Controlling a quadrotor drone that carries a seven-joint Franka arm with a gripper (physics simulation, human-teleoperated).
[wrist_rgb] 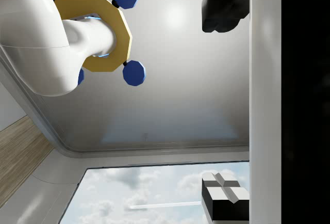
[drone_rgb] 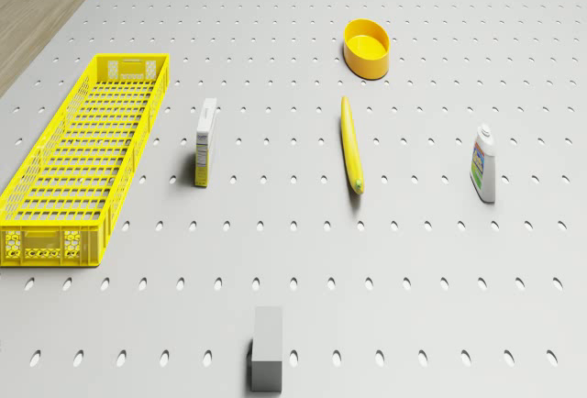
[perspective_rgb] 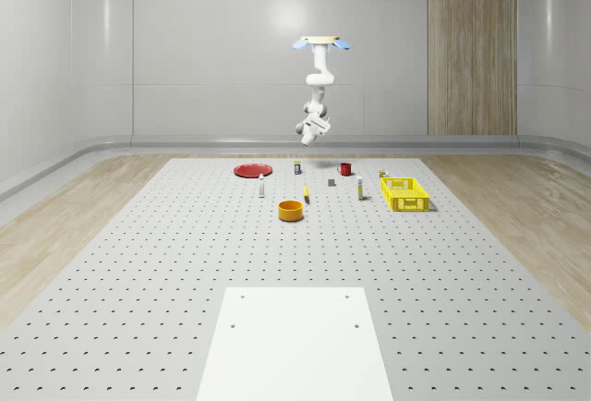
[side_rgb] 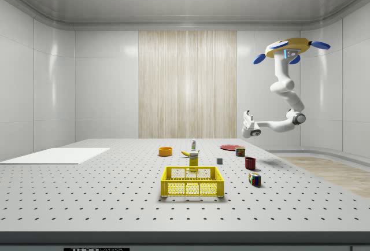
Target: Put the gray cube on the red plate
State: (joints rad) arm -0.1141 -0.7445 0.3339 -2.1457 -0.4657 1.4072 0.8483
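1. Gray pegboard flooring (perspective_rgb: 138, 262) is seen carrying every item.
2. At the whole-scene view's left, the red plate (perspective_rgb: 251, 170) is laid flat.
3. High above the gray cube (perspective_rgb: 331, 181), the robot arm is seen hovering.
4. Its gripper (perspective_rgb: 306, 133) is held aloft, fingers (wrist_rgb: 225, 197) apart, clamped on nothing.
5. At far right, a yellow crate (perspective_rgb: 404, 193) is placed.

In the drone view the gray cube (drone_rgb: 267, 350) is close to the picture's lower edge, but its near side can be seen. In the whole-scene view the small items along the counter's (perspective_rgb: 138, 262) far edge, among them the multicolored cube (perspective_rgb: 383, 173), are too small to make out. In the wrist view one finger (wrist_rgb: 225, 201) of the hand (perspective_rgb: 307, 132) runs off the frame and the other is a dark shape, so the grip's state cannot be judged.
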